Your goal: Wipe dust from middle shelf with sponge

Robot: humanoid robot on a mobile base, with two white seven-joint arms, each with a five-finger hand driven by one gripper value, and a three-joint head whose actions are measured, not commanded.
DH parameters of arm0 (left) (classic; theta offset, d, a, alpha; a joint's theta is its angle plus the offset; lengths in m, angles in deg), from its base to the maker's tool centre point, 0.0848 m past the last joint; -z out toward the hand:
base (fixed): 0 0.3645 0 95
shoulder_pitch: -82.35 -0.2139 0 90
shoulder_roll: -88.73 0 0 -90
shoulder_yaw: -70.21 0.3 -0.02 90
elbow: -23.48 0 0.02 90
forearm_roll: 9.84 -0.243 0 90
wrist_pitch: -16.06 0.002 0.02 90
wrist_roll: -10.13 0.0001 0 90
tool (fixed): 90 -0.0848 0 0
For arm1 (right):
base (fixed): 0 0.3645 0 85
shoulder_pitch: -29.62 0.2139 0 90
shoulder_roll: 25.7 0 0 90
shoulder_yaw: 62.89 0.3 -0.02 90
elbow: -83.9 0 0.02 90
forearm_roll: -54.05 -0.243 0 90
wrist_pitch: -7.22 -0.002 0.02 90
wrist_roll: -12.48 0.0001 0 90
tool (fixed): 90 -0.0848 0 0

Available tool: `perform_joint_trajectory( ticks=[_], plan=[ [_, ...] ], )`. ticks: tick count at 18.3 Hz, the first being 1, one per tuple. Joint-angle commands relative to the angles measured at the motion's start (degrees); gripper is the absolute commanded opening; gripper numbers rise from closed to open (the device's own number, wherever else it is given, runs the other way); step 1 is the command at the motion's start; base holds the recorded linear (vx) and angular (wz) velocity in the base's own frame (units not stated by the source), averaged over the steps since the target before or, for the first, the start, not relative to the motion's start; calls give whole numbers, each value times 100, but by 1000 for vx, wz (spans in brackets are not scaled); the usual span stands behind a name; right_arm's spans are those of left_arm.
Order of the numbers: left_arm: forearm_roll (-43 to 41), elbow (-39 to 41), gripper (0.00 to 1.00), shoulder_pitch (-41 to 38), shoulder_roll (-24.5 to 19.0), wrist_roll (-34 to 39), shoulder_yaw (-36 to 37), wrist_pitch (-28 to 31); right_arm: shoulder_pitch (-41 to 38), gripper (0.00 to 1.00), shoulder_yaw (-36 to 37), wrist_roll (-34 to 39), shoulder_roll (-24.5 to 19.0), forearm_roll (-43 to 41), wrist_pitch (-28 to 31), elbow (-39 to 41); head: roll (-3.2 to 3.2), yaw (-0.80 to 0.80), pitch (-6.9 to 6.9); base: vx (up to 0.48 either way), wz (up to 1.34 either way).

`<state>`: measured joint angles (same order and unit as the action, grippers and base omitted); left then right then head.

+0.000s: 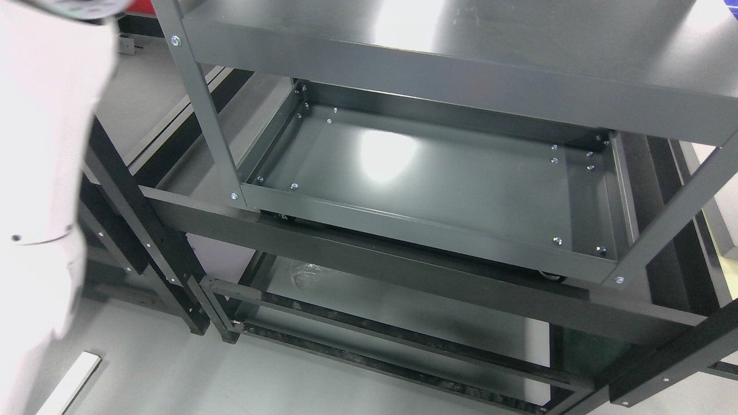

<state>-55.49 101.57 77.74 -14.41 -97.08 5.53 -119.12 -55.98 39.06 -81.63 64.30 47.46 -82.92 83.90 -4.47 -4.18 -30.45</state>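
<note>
- Grey metal shelving cart [438, 69]: seen from above, filling most of the head view; dark grey painted steel, bolted at the corners.
- Top shelf [519, 40]: flat panel across the upper part of the view, with glare from overhead light.
- Shelf below it [438, 178]: a shallow tray with raised rim, bolt heads at its corners and along its sides; bright reflection left of centre; surface bare.
- Corner posts [204, 109]: angled uprights, one at front left, one at front right, each fixed to the tray rim with a screw.
- Caster wheel [552, 276]: partly showing under the tray's front right edge.
- Black frame rails [144, 225]: dark beams crossing beneath and beside the cart, over a grey floor [173, 369].
- White robot arm casing [43, 173]: large, blurred, along the left edge, entering from the left.
- Robot hand: neither is in view, so their state cannot be told.
- Sponge: does not show anywhere in the view; its place cannot be told.
</note>
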Motion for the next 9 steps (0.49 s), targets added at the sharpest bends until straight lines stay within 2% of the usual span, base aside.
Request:
perform_joint_trajectory(
  ticks=[1, 4, 9],
  plan=[
    [46, -708, 3, 469, 1214, 709, 2246, 629, 0, 100, 0, -2, 100, 0, 418, 100, 0, 0, 0, 0, 0],
    [407, -760, 3, 496, 1214, 807, 3073, 1579, 0, 100, 0, -2, 100, 0, 418, 100, 0, 0, 0, 0, 0],
    [495, -1006, 4, 505, 1214, 948, 4023, 1758, 0, 100, 0, -2, 100, 0, 418, 100, 0, 0, 0, 0, 0]
  ],
)
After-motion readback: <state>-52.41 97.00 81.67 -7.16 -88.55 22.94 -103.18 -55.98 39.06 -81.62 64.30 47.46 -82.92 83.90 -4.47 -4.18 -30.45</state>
